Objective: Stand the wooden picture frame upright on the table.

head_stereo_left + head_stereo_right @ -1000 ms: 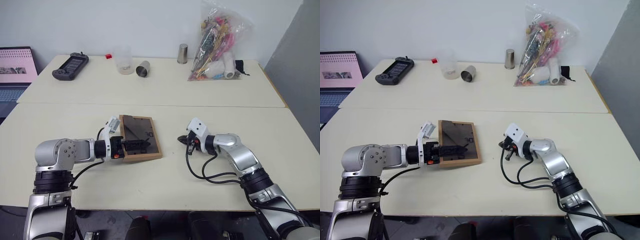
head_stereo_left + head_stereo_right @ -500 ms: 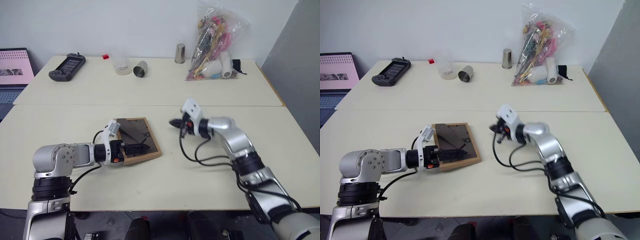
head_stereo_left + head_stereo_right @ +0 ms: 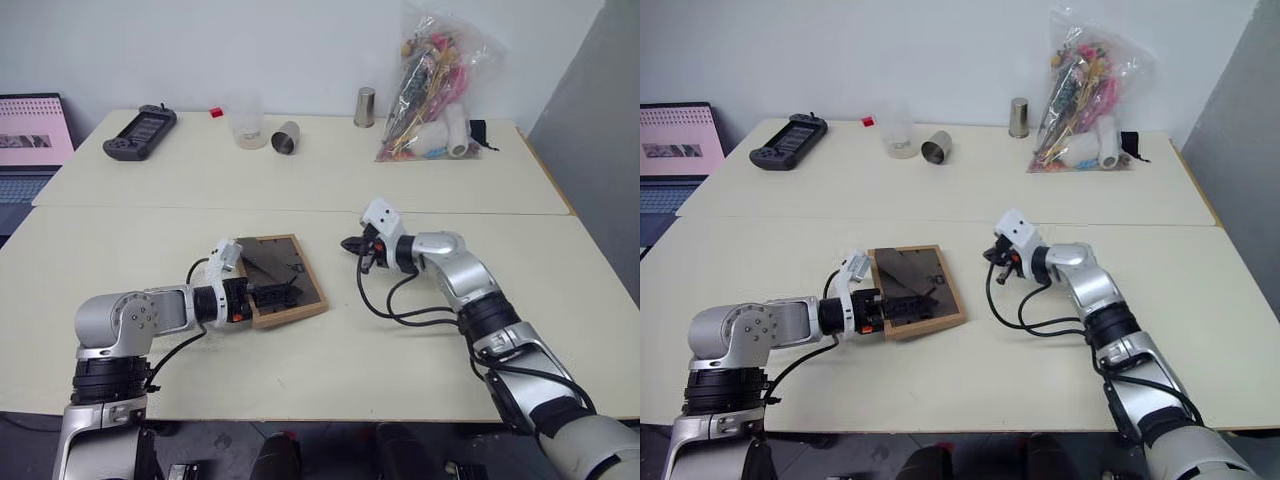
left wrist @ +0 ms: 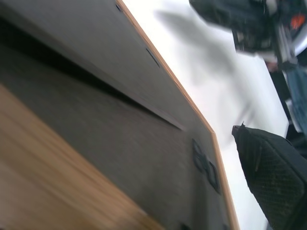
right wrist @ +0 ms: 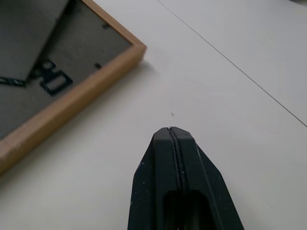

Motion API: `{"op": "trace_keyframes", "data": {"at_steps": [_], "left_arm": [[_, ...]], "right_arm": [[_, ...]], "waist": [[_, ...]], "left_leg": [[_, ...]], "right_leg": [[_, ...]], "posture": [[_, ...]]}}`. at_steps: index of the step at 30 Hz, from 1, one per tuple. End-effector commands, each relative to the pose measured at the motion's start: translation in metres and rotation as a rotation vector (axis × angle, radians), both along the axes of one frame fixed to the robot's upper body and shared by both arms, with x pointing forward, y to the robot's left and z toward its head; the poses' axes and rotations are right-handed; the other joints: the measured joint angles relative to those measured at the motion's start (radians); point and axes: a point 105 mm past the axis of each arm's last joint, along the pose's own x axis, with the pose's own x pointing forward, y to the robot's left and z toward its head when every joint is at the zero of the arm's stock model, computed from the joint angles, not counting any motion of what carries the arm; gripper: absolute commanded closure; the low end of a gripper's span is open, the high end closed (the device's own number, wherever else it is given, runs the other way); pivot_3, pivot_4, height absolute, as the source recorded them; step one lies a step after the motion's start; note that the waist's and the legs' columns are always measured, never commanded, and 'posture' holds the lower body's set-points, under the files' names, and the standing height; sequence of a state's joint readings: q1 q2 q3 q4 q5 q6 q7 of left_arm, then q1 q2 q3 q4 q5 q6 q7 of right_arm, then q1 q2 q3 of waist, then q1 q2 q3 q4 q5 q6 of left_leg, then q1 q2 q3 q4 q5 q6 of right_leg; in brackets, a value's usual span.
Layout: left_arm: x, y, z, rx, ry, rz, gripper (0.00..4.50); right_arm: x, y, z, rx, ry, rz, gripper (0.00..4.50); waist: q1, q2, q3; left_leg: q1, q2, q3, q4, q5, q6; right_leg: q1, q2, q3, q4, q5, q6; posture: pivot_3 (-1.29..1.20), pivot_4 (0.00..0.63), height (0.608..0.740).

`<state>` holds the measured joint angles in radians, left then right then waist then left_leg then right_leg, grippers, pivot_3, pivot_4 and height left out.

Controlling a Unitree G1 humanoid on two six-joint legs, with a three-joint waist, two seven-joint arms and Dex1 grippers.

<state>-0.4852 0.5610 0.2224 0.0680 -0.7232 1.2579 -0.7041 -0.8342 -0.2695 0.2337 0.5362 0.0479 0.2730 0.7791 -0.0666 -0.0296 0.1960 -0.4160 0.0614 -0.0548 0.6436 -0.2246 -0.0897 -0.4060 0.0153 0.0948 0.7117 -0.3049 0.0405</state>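
**Face-Down Frame Awaits Its Lift**

Nearest the robot, the left gripper (image 3: pixel 272 296) reaches over the left edge of the wooden picture frame (image 3: pixel 284 279), its fingers spread wide across the dark back panel. The frame lies face down on the table (image 3: pixel 330 370), its near end apparently a little raised. Just beyond its right side, the right gripper (image 3: pixel 349 245) hovers with its fingers pressed together, holding nothing. Farther back stand a metal cup (image 3: pixel 366 106) and a bag of toys (image 3: pixel 433 85). With the stand lying flat, a hurried tilt could drop the frame.
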Motion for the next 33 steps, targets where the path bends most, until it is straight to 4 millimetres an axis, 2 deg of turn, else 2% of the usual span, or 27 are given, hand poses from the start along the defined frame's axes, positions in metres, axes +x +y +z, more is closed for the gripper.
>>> {"op": "trace_keyframes", "data": {"at_steps": [1,9,13,18,22,27,33], "left_arm": [[0.016,0.005,0.015,0.004,-0.109,0.065,0.03],[0.021,-0.006,0.035,0.010,-0.210,0.032,0.03],[0.029,-0.016,0.041,0.063,-0.278,-0.001,0.03],[0.043,-0.038,0.050,0.149,-0.367,-0.033,0.03],[0.045,-0.040,0.051,0.149,-0.383,-0.013,0.03],[0.046,-0.035,0.050,0.109,-0.320,0.036,0.03],[0.034,-0.022,0.043,0.033,-0.119,0.043,0.03]], "right_arm": [[0.004,-0.024,0.000,-0.007,-0.057,-0.100,4.50],[-0.012,-0.053,-0.020,-0.001,-0.025,-0.206,4.50],[-0.015,-0.052,-0.021,-0.001,-0.021,-0.216,4.50],[-0.012,-0.049,-0.019,0.006,-0.025,-0.224,4.50],[-0.011,-0.049,-0.018,0.010,-0.027,-0.226,4.50],[-0.016,-0.050,-0.024,0.005,-0.014,-0.221,4.50],[-0.015,-0.048,-0.022,0.003,-0.015,-0.216,4.50]], "waist": [[0.001,0.000,0.000],[0.005,0.000,0.000],[0.008,0.000,0.000],[0.010,0.000,0.000],[0.007,0.000,0.000],[0.009,0.000,0.000],[0.008,0.000,0.000]], "left_leg": [[0.000,0.000,0.000,0.000,0.000,0.000],[0.000,0.000,0.001,0.000,0.000,0.000],[0.000,0.000,0.001,0.000,0.000,0.000],[0.000,-0.001,0.001,0.000,0.000,0.000],[0.000,0.000,0.001,0.000,0.000,0.000],[0.000,0.000,0.001,0.000,0.000,0.000],[0.000,0.000,0.001,0.000,0.000,0.000]], "right_leg": [[0.000,0.000,0.000,0.000,0.000,0.000],[0.000,0.000,0.001,0.000,0.000,0.000],[0.000,0.000,0.001,-0.001,0.000,0.000],[0.000,0.000,0.001,-0.001,0.000,0.000],[0.000,0.000,0.001,-0.001,0.000,0.000],[0.000,0.000,0.001,-0.001,0.000,0.000],[0.000,0.000,0.001,-0.001,0.000,0.000]], "posture": [[0.00,0.150,0.740],[0.00,0.150,0.740],[0.00,0.150,0.740],[0.00,0.150,0.740],[0.00,0.150,0.740],[0.00,0.150,0.740],[0.00,0.150,0.740]]}}
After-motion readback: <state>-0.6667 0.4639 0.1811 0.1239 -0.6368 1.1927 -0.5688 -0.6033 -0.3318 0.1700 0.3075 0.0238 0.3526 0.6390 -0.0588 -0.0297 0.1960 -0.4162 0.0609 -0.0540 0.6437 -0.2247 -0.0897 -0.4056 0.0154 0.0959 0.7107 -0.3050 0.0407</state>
